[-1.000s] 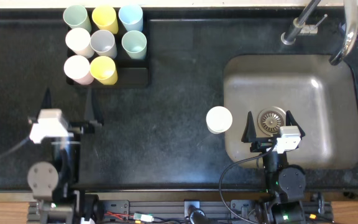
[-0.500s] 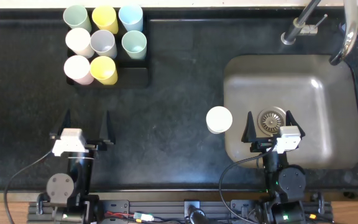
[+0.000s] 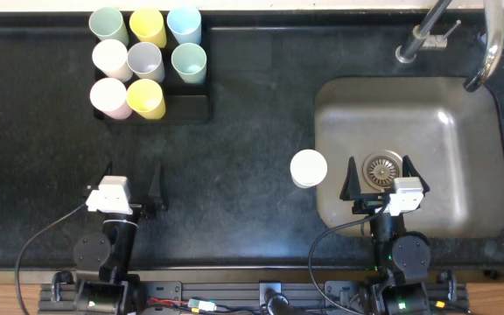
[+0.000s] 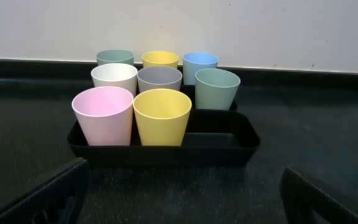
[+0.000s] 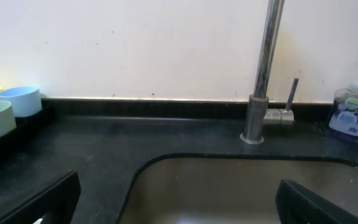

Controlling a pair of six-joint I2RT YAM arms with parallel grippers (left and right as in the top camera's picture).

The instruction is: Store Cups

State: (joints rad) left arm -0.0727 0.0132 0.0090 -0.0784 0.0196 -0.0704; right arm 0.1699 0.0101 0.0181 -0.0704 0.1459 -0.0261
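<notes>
One white cup [image 3: 308, 168] stands on the worktop [image 3: 234, 192], just beside the sink's [image 3: 436, 140] left rim. The black tray [image 3: 196, 109] sits near the worktop's back left corner with eight cups in it, and its front right place is bare. The left gripper [image 3: 132, 171] hangs near the worktop's front edge, jaws wide, facing the tray. The right gripper [image 3: 379, 166], jaws also wide, is over the sink's front left part, near the white cup. We judge the cup light, stiff and smooth, probably plastic. Its tapering wall may slip from a side squeeze, so we would pinch the rim, one finger inside
</notes>
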